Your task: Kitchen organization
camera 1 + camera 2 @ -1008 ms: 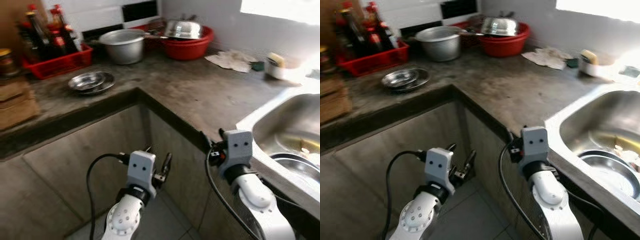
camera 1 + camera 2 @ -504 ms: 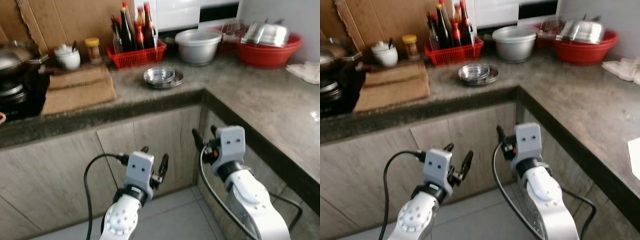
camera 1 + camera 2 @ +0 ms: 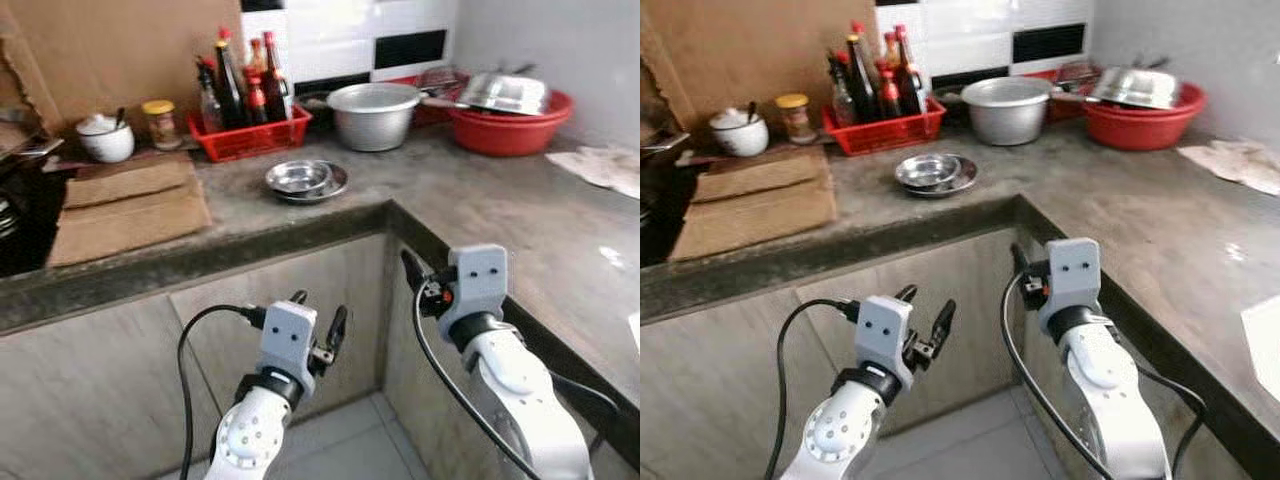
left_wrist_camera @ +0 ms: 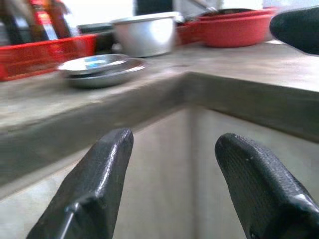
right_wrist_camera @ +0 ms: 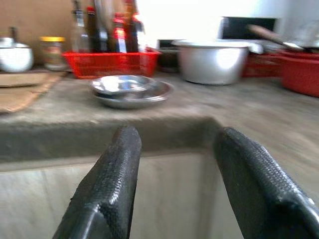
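At the bottom of the frame, the left gripper [image 3: 318,325] hangs in front of the cupboard doors [image 3: 280,300], its two black fingers spread apart and holding nothing. The right gripper [image 3: 418,272] sits right of centre, just before the inside corner of the worktop [image 3: 480,200]; the right wrist view shows its fingers [image 5: 107,189] released too, well apart and empty.

Beyond them, near the worktop's front edge at the centre, a stack of shallow steel dishes [image 3: 306,179] rests on the grey surface. To the left lie flat brown mats [image 3: 125,205], one on another. Further back, a red basket [image 3: 250,135] holds dark sauce bottles [image 3: 228,85] with red caps; their labels are too blurred to read. Left of it stand a jar [image 3: 158,122] with a yellow lid and a white bowl [image 3: 105,140]. Right of the basket sits a steel pot [image 3: 375,113], then a red basin [image 3: 510,125] with a steel lid [image 3: 500,92] on it. A pale cloth [image 3: 600,165] lies at the right edge. White and black tiles [image 3: 350,40] back the far wall.
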Controlling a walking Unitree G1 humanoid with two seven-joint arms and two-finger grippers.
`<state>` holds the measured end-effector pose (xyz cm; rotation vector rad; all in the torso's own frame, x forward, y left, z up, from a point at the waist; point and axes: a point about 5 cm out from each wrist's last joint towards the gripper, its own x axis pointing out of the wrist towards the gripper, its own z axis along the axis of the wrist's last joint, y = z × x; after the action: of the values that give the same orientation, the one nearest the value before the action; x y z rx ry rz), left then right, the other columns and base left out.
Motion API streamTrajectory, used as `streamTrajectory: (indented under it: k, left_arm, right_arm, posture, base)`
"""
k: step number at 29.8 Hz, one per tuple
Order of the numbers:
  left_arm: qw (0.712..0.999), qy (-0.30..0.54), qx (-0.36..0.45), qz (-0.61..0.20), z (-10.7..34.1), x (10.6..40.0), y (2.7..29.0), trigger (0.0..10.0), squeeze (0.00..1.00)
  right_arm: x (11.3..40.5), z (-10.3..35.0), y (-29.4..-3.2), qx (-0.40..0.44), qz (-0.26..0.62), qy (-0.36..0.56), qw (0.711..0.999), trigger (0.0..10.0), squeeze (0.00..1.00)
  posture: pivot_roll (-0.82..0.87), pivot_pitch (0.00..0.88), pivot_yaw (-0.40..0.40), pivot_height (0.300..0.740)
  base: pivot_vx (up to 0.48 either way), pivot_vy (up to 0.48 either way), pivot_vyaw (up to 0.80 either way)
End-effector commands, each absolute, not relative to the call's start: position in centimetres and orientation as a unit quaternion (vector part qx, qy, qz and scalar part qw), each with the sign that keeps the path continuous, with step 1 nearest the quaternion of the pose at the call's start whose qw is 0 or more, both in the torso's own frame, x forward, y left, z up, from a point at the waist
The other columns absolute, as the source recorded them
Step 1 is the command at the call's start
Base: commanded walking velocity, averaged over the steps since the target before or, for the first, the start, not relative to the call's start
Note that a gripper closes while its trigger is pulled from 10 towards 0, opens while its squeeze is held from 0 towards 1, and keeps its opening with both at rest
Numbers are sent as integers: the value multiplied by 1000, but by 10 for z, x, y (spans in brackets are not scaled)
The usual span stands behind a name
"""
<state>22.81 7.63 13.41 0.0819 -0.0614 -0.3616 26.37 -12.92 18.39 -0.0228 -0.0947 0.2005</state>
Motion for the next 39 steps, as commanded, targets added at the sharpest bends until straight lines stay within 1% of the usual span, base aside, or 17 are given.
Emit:
streamTrajectory:
  k: [1,6,11,16,23,26,27,28,31,32,33,34,39]
  left_arm:
    - [983,-31,46,-174,134,230,81,10000,0]
    - [984,-31,45,-169,135,230,81,10000,0]
    - [984,-31,45,-170,135,230,81,10000,0]
    - [984,-31,45,-170,134,230,81,10000,0]
    - [984,-29,38,-171,134,231,80,10000,0]
    - [984,-28,37,-174,133,230,77,10000,0]
    - [984,-27,37,-175,133,230,77,10000,0]
    - [983,-27,38,-175,132,230,77,10000,0]
    - [983,-26,39,-175,132,229,77,10000,0]
    - [983,-27,41,-175,132,229,77,10000,0]
    - [983,-27,41,-175,132,229,77,10000,0]
    - [984,-26,40,-174,132,228,77,10000,0]
    - [984,-24,40,-174,131,227,75,10000,0]
  right_arm:
    - [266,184,-123,-8,114,-43,992,10000,0]
    - [267,185,-122,-16,119,-46,992,10000,0]
    - [268,186,-120,-14,123,-50,991,10000,0]
    - [273,189,-120,-9,119,-48,992,10000,0]
    - [290,198,-125,-14,116,-32,993,10000,0]
    - [299,199,-123,-16,139,-5,990,10000,0]
    - [303,202,-123,-17,149,-4,989,10000,624]
    - [305,203,-121,-7,164,0,986,10000,1000]
    - [306,206,-120,-5,178,2,984,10000,1000]
    - [308,208,-120,3,178,3,984,10000,710]
    - [308,209,-121,7,179,2,984,10000,0]
    - [309,210,-122,21,181,5,983,10000,0]
    - [313,214,-127,33,184,10,982,10000,0]
  posture:
    - [114,15,-20,740]
    - [115,21,-25,740]
    - [116,22,-26,740]
    - [117,24,-22,740]
    - [116,25,-29,740]
    - [116,25,-30,740]
    - [115,27,-30,740]
    - [116,24,-31,740]
    - [120,27,-36,740]
    - [121,28,-37,740]
    - [121,28,-36,740]
    - [122,29,-38,740]
    - [121,29,-37,740]
  base:
    - [480,0,0]
    - [480,0,83]
    - [480,0,800]
    - [480,0,0]
    - [452,0,0]
    - [0,0,0]
    - [0,0,0]
    - [0,0,0]
    - [0,0,0]
    - [0,0,0]
    - [0,0,0]
    - [0,0,0]
    - [0,0,0]
